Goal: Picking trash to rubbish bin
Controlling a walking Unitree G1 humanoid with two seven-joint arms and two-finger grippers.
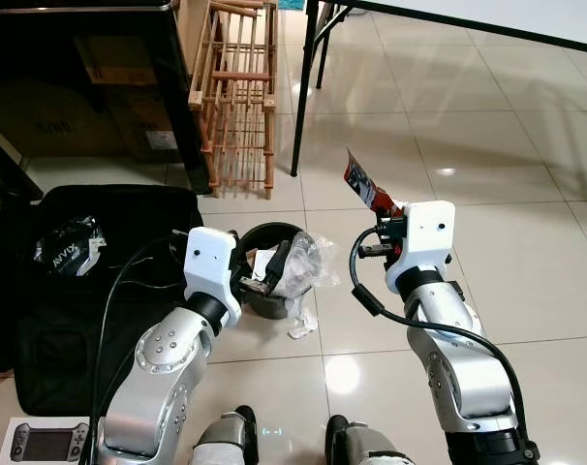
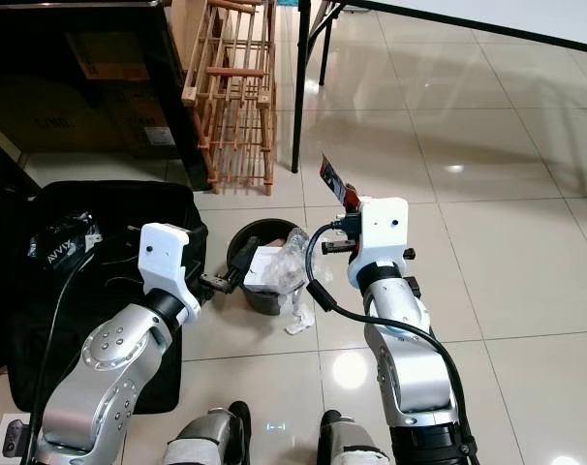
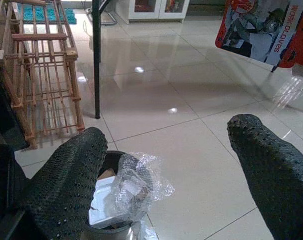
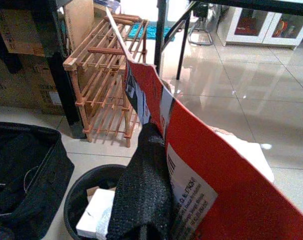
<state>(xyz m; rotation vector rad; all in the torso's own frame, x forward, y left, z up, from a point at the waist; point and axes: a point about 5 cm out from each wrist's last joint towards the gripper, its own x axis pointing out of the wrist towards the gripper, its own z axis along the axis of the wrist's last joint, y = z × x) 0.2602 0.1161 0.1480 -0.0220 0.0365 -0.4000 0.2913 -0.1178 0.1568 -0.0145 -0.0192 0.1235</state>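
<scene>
Nearest our camera, at the lower left, we are noting a white box with a dark handheld game console pictured on it lying on the floor tiles beside a large open black fabric bag (image 1: 129, 218). Our two silver arms are reaching forward above our feet.

Our left gripper (image 1: 272, 269) is hovering at the near rim of the small round black rubbish bin (image 1: 264, 306). Its fingers (image 3: 66, 175) are standing well apart and holding nothing. We are seeing the bin already holding white paper and a crumpled clear plastic film (image 1: 308, 263), part of which is spilling over the rim onto the tile.

Our right gripper (image 1: 386, 218) is raised just right of the bin, its fingers clamped on a flat red printed cardboard package marked "work gloves" (image 1: 366, 184). That card is standing tilted upward, above the floor and not yet over the bin opening.

Beyond the bin we are recording a wooden slatted rack (image 1: 240, 92) leaning by a dark cabinet (image 1: 80, 68), and black metal table legs (image 1: 303, 87) farther back.

We are judging the step in hand to be carrying the card to the bin. The next move is calling for swinging the right gripper leftward until the card is over the opening, then parting the fingers. The plastic heaped there may be obstructing a clean drop.
</scene>
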